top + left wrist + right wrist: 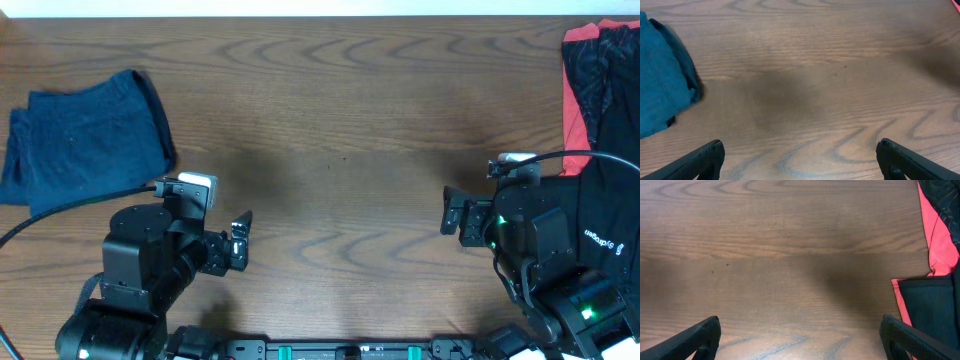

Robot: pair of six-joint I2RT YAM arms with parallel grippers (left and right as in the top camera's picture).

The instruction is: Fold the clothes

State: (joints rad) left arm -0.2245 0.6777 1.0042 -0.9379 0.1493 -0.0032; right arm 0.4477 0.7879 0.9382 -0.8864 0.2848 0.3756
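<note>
Folded dark navy blue shorts (85, 140) lie at the left of the wooden table; their edge also shows in the left wrist view (662, 90). Black clothes with coral-red panels (600, 110) lie at the right edge; they also show in the right wrist view (935, 280). My left gripper (238, 242) is open and empty over bare wood, to the right of and nearer than the navy shorts; its fingers show wide apart in the wrist view (800, 160). My right gripper (455, 215) is open and empty, just left of the black garment (800, 337).
The brown wooden table (340, 120) stretches between the two piles. The arm bases and cables sit along the near edge. A white wall strip runs along the far edge.
</note>
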